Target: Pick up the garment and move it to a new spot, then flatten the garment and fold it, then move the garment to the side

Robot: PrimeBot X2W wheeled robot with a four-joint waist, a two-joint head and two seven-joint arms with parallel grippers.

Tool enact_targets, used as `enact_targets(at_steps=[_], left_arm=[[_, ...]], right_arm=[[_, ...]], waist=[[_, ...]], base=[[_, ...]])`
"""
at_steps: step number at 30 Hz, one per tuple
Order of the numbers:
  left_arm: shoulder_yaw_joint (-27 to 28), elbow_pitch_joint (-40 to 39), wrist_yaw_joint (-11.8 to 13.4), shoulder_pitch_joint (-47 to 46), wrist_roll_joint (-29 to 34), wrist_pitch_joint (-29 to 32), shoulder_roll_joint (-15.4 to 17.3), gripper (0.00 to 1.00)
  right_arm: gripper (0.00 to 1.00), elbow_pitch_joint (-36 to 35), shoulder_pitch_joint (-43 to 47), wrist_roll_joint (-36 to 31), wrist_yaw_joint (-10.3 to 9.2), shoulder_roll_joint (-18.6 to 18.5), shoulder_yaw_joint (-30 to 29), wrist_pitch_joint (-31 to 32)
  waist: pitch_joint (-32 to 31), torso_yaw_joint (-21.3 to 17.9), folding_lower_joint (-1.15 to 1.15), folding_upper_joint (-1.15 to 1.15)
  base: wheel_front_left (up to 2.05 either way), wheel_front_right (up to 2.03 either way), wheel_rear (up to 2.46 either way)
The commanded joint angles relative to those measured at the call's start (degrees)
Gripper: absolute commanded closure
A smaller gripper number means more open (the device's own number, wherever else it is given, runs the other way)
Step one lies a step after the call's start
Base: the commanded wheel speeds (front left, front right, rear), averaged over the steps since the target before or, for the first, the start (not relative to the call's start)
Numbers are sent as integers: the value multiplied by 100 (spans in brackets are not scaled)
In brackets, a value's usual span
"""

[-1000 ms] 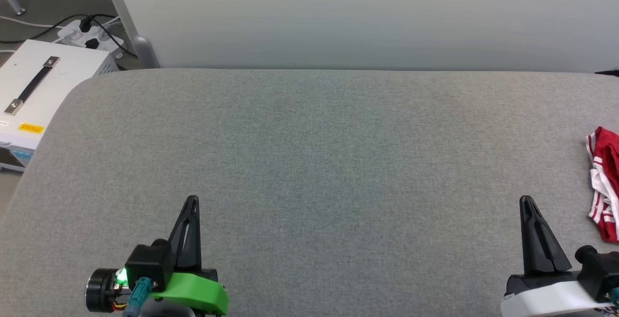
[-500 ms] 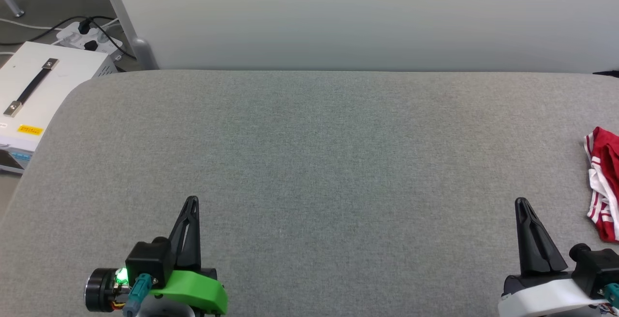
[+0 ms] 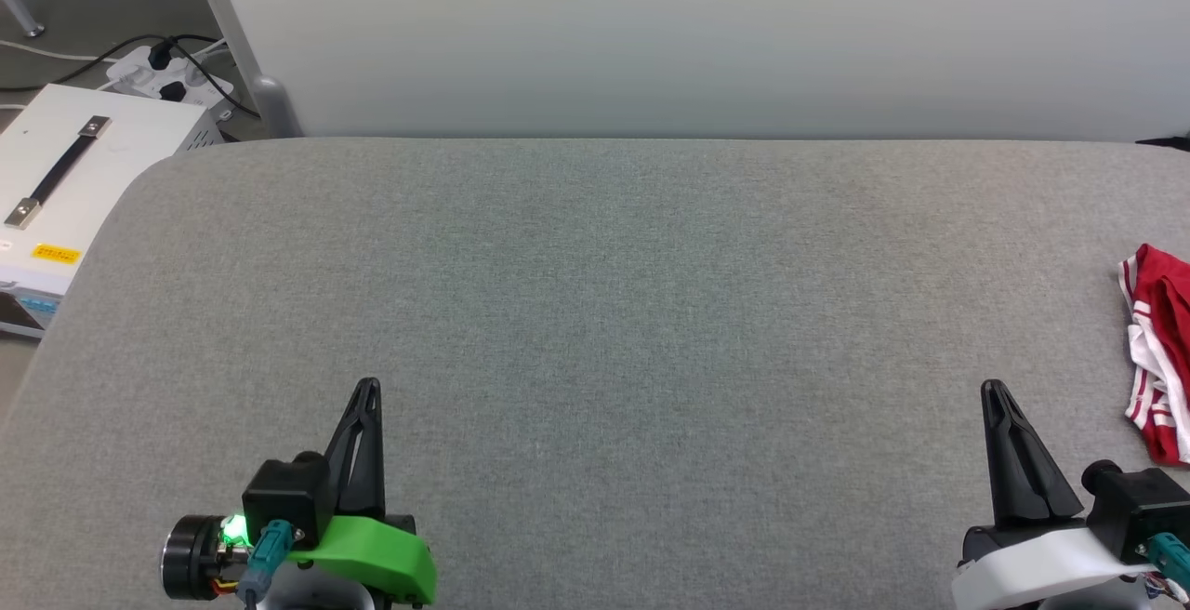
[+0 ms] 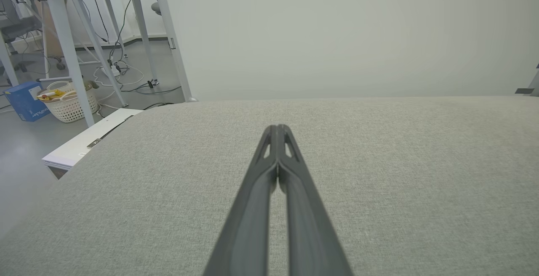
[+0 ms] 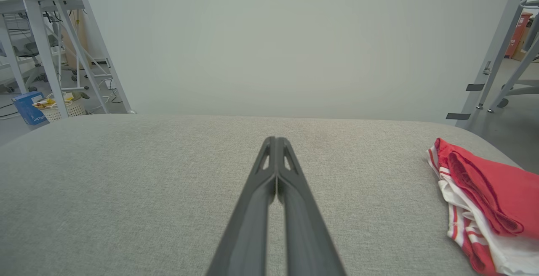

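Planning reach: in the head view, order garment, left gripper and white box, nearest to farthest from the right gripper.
From the right gripper:
1. garment, close on the right.
2. left gripper, far to the left.
3. white box, beyond the table's left corner.

A: Item one: left gripper [image 3: 369, 389]?
B: Lower left in head view. Closed tip to tip, empty, pointed up-frame, leaning slightly right. Mounted on green wrist collar [image 3: 372, 562]; green indicator light [image 3: 232, 528] lit beside black housing [image 3: 284, 497].
A: Item two: right gripper [image 3: 993, 391]?
B: Lower right. Likewise closed tip to tip, empty, leaning slightly left. Mounted on white wrist collar [image 3: 1032, 565].
A: Spacing?
B: Well apart, tips roughly level.
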Motion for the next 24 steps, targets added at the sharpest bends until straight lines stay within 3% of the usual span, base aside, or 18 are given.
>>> enact_targets(at_steps=[1,24], left_arm=[[28,-32,33,-60,68,42,-23,100],[85,-97,57,-104,152,307,-55,100]], right_arm=[[100,28,-126,-83,-1,16,15,36],[100,119,-265,-244,-2,28,60,302]], waist=[[-2,-2,0,0],[-34,-32,0,0]], base=[[0,0,0],[0,0,0]])
